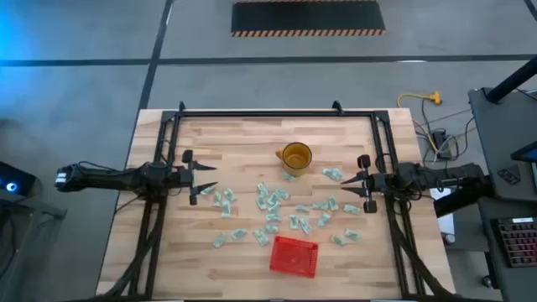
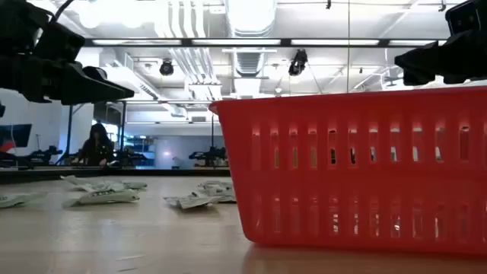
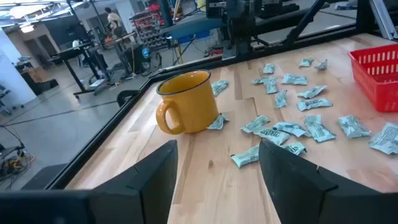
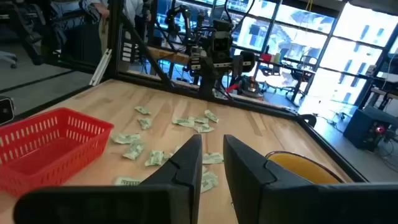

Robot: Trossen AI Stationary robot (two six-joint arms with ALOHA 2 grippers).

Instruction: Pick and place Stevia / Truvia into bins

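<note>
Several pale green and white Stevia packets (image 1: 273,205) (image 3: 292,124) (image 4: 186,121) lie flat and scattered over the middle of the wooden table. The red mesh basket (image 1: 294,256) (image 2: 358,175) (image 4: 43,143) stands near the table's near edge, and I see no packets inside it. My left gripper (image 1: 211,178) (image 3: 217,149) hovers open at the left of the packets, above the table. My right gripper (image 1: 346,183) (image 4: 212,140) hovers at their right, with a narrow gap between its fingers. Neither holds anything.
A opaque yellow-amber mug (image 1: 295,157) (image 3: 186,102) stands upright at the far side of the packets, its handle toward the left. A black frame (image 1: 252,113) runs along the table's far, left and right sides. Bare wood lies in the near left corner (image 1: 168,260).
</note>
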